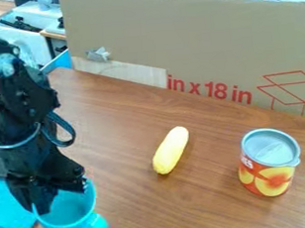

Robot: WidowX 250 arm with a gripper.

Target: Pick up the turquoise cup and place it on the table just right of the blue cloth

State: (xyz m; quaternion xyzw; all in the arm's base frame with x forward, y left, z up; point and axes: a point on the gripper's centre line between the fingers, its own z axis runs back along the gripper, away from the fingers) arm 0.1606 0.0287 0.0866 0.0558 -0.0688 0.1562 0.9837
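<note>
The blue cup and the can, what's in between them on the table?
A long yellow thing lies on the brown table between the blue cup and the can, as the camera view shows.

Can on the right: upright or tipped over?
Upright: the can stands on its base on the table, with its round grey top facing up.

Glossy plastic-looking cup [69,214], wood-grain table [131,187], matt cardboard [195,38], shiny metallic can lid [271,147].
</note>
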